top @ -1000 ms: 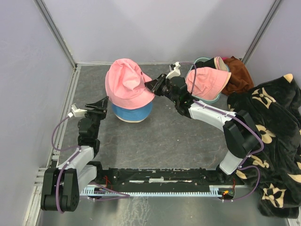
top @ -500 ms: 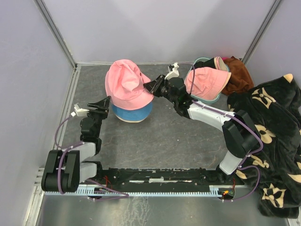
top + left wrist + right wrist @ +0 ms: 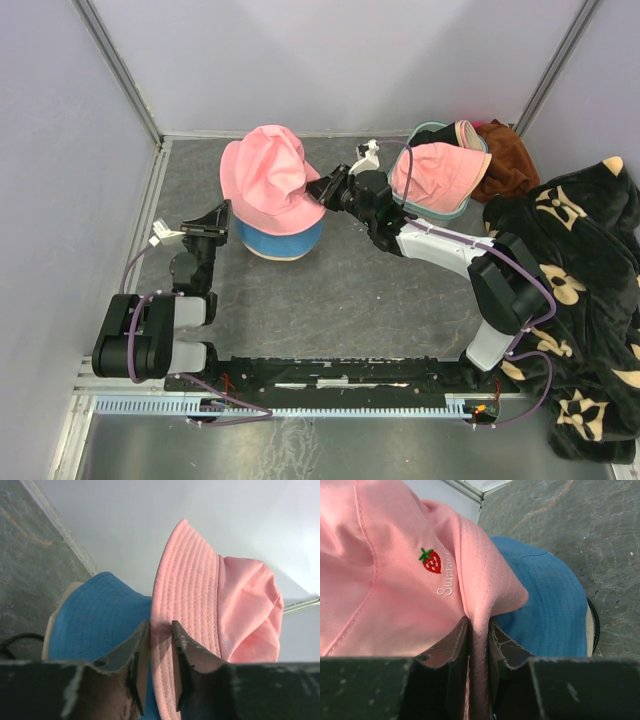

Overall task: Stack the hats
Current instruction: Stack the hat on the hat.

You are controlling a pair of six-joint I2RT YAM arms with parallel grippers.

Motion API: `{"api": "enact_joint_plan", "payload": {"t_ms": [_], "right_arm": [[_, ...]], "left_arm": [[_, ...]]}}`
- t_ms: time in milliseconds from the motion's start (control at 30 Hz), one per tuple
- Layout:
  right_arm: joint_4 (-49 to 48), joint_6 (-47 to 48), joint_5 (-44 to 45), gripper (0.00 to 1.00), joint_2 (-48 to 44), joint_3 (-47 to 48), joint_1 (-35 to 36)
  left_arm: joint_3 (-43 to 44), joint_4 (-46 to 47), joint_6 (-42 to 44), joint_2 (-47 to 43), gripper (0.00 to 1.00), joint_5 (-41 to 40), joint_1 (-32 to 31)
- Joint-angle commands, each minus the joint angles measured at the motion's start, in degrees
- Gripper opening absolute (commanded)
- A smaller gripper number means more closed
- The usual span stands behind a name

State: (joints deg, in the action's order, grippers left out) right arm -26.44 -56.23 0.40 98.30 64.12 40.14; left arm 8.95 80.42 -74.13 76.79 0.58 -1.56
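The left gripper [image 3: 160,627] and right gripper [image 3: 479,622] each have jaws nearly together, pinching opposite brim edges of the pink hat [image 3: 268,175].

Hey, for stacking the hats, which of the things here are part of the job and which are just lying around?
Part of the job: pink hat, its brim pinched by the left end effector and the right end effector; blue hat under it; second pink hat on the basket.
Just lying about: basket, brown cloth, black blanket.
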Motion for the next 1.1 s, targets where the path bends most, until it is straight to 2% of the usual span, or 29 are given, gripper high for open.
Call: {"api": "enact_joint_plan", "payload": {"t_ms": [0, 167, 333, 567, 867, 1067], "right_arm": [[-1.9, 0.1, 1.8, 0.27, -0.3, -1.5, 0.5], [-1.9, 0.6, 3.0, 0.28, -1.4, -2.7, 0.5], [-1.6, 1.4, 4.3, 0.32, -2.4, -3.2, 0.5], [-1.9, 1.6, 5.1, 0.4, -3.2, -4.0, 0.5], [-2.1, 2.0, 6.6, 0.54, -5.5, -5.3, 0.5], [-2.1, 2.0, 7.9, 0.6, -6.0, -5.9, 0.2]], "left_arm": [[-1.2, 7.5, -1.5, -0.2, 0.24, 0.3, 0.1], [-2.7, 3.2, -0.9, -3.8, 0.12, -0.7, 0.0], [-3.7, -5.0, 1.1, -11.1, 0.06, -2.6, 0.1], [-3.5, -18.1, 3.7, -20.4, 0.03, -4.6, 0.1], [-3.4, -27.2, 4.4, -20.9, 0.03, -4.5, 0.1], [-2.7, -30.5, 5.9, -21.3, 0.03, -4.1, 0.1]]}}
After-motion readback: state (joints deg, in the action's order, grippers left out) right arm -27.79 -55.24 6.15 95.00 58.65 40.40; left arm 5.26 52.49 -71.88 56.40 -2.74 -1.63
